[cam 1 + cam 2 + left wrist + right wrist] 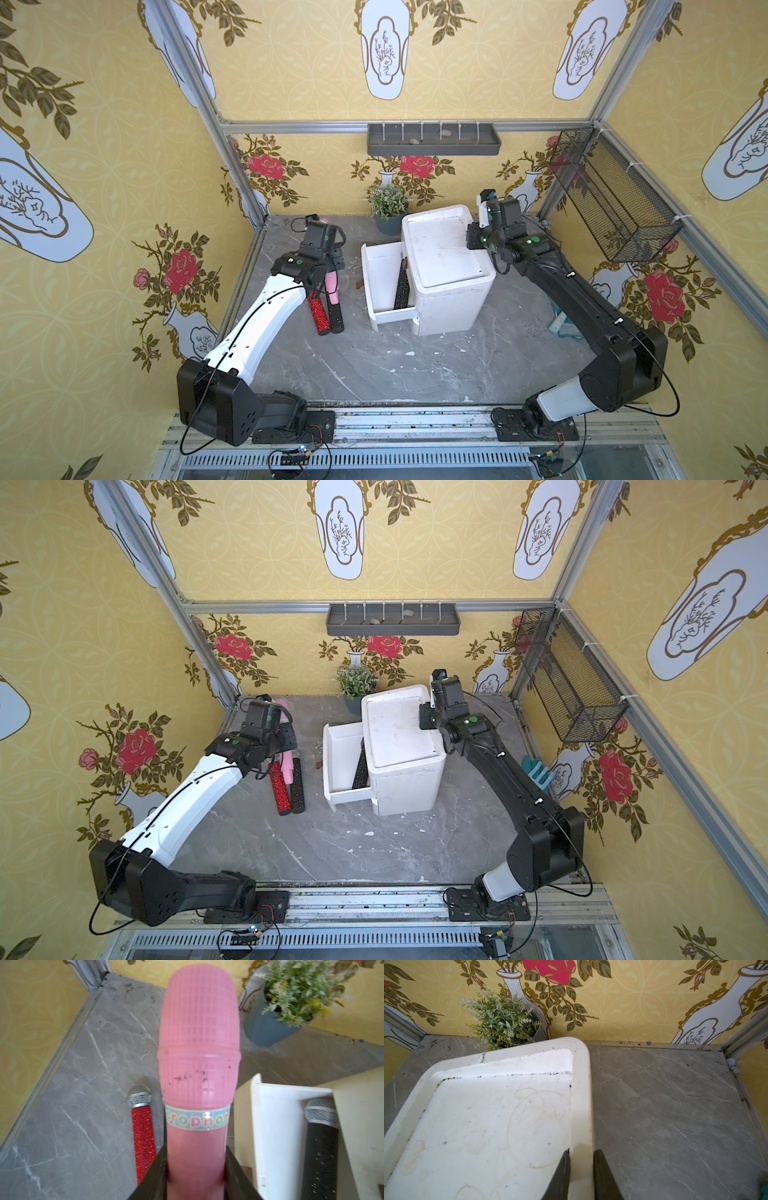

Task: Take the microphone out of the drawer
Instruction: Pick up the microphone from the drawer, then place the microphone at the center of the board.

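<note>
Pink mic (199, 1064) sat clamped in L gripper (195, 1148), jaws part-closed round handle, clear of drawer (380, 286), over desk (374, 365) near left edge. R gripper (582, 1152) pinched shut on cabinet rim (581, 1084). Prob. placing step; next move needed lowering beside red mic (319, 316), then release.

I read only one label: a pale blue band (197, 1119) around the pink microphone (198, 1053) shows colourful letters "crophon", its ends hidden.

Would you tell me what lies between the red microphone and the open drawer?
In both top views, a black sparkly microphone lies beside the red microphone, the left gripper holding a pink microphone above them; then mostly bare table to the drawer.
</note>
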